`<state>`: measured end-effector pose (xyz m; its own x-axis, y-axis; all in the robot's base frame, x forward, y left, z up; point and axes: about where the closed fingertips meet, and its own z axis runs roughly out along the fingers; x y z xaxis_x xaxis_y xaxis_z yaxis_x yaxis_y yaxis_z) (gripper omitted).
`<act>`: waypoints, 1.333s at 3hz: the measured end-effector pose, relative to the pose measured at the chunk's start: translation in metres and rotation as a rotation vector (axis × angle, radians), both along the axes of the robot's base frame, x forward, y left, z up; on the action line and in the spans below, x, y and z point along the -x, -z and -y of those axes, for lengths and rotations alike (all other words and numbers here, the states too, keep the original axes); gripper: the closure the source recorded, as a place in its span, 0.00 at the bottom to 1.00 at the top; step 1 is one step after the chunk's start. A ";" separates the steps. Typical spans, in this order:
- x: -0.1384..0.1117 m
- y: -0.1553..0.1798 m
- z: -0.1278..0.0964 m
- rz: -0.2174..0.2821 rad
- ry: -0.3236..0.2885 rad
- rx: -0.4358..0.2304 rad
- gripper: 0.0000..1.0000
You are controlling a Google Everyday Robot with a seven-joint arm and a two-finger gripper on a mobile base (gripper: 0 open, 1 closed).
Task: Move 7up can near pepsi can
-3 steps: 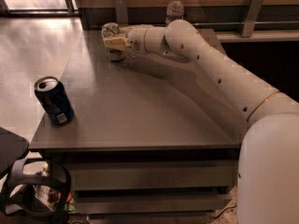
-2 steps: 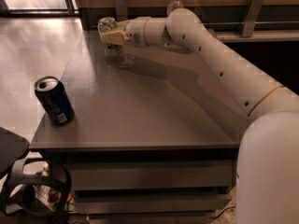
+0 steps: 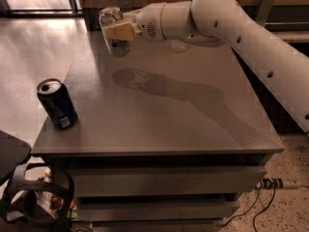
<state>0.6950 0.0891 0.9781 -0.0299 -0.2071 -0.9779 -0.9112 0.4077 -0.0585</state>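
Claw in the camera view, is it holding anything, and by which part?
Yes: the claw grips the 7up can by its side wall, about mid-height, above the far left of the table.

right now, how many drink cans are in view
2. The 7up can is held in the gripper, raised over the table's far left side. The pepsi can stands near the table's front left corner. More could be hidden behind the arm.
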 end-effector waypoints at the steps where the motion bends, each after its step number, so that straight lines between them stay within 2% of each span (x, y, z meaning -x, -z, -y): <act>1: 0.034 0.010 -0.005 -0.019 -0.019 -0.018 1.00; 3: 0.108 0.048 -0.003 -0.115 -0.015 -0.163 1.00; 4: 0.139 0.060 -0.012 -0.144 -0.038 -0.189 1.00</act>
